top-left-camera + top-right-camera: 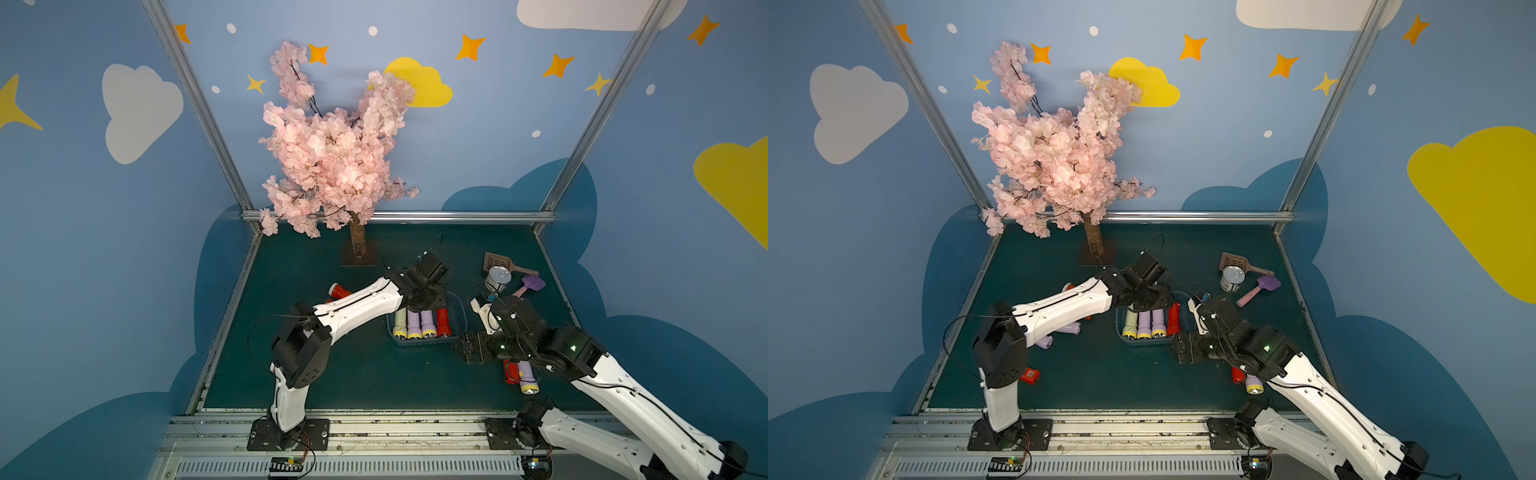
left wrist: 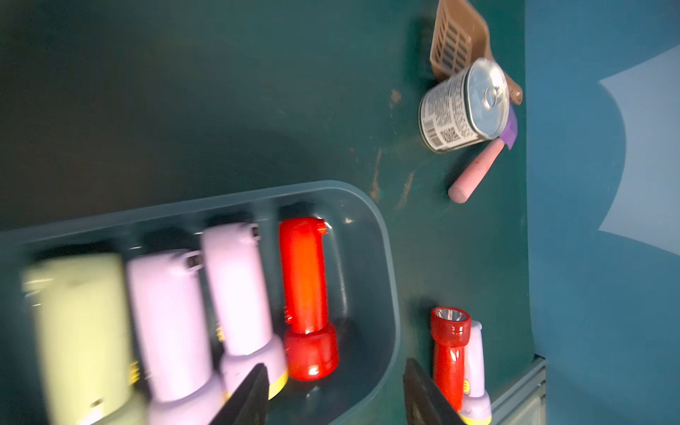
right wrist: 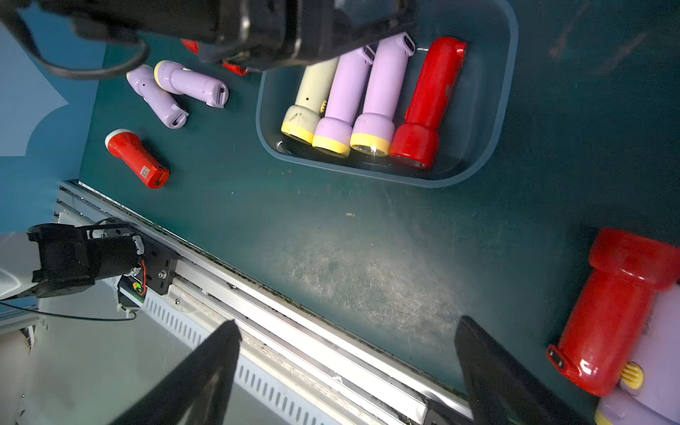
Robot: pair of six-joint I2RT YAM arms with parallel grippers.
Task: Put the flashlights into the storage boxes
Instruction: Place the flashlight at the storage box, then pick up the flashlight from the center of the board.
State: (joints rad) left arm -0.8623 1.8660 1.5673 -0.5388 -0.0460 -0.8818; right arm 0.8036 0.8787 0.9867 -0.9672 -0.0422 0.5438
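Torches [image 3: 386, 81] are laid side by side in the tub [image 3: 489, 92], saving room; the left gripper [image 2: 333, 368] is held parted, empty, above; the right gripper [image 3: 346, 323], spread wide, empty.

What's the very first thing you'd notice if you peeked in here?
The big pink blossom tree jumps out first, standing at the back of the green table. Next come the four flashlights lined up side by side in the blue-grey tub near the middle of the table: one pale green, two lilac with yellow heads, one red.
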